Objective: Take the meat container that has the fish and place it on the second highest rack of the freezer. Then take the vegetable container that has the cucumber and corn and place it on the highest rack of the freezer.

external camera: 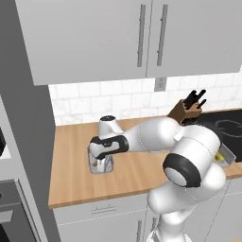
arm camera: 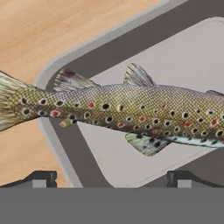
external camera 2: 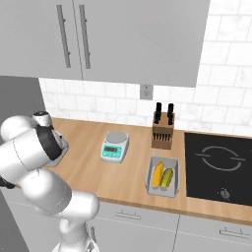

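From the left, gripper low over the meat container on the counter, nothing lifted; from the right, vegetable container untouched near the knife block; from the hand, jaws wide astride the meat container's rim, both placements left.

- Even, bright rendered light; no glare
- Soft shading under the wall cabinets
- The fish close up looks slightly pixelated; edges undistorted
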